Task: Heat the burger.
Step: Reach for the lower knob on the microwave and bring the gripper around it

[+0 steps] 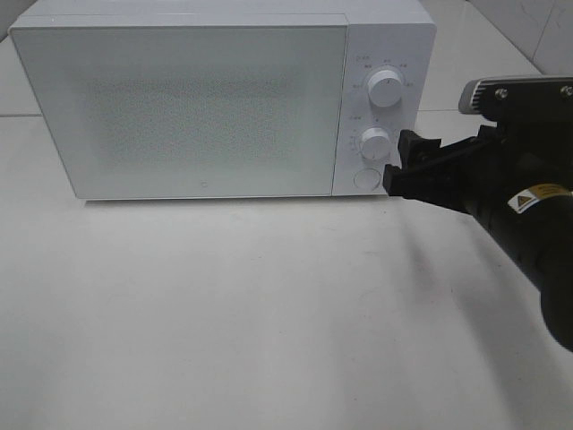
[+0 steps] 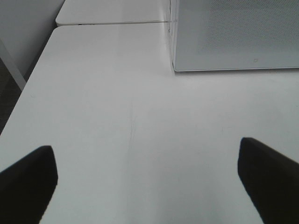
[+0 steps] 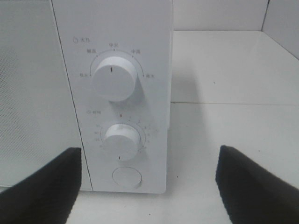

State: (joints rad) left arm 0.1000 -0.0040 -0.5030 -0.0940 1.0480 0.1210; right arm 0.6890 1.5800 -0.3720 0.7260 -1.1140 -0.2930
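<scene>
Noted: white microwave (image 1: 206,107) at rear of worktop (image 1: 269,313), door shut. Right pincer (image 1: 400,163) spread wide, empty, just beside round button (image 1: 364,178) and lower dial (image 1: 375,141). Left pincer (image 2: 147,179) spread wide, empty, above worktop toward left edge. Burger location: cannot tell.

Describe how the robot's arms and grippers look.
The right arm is matte black and tubular, with a yellow-and-white warning label and a grey camera housing. The right gripper and the left gripper have black, blocky fingers.
</scene>
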